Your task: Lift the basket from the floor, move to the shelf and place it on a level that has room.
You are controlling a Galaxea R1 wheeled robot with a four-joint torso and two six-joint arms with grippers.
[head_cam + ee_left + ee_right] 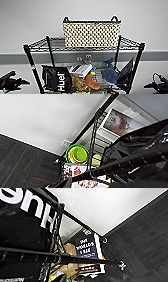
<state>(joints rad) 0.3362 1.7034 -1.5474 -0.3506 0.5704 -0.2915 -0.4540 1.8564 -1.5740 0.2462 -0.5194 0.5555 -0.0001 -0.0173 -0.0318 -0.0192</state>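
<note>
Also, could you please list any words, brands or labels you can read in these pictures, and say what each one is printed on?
"Huel": white letters on the black bag on the shelf tier below the basket; the same letters show on another black bag in the right wrist view.
The dark blue book cover has white lettering, too blurred to read.
The white book has print too small to read.

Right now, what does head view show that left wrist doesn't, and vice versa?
Head view alone: the basket standing on the level, the rack's top tier, with a black Huel bag and a blue plush toy on the tier below. Left wrist alone: green and yellow bowls low in the rack, and the floor. Both: the shelf and the pale wall.
</note>
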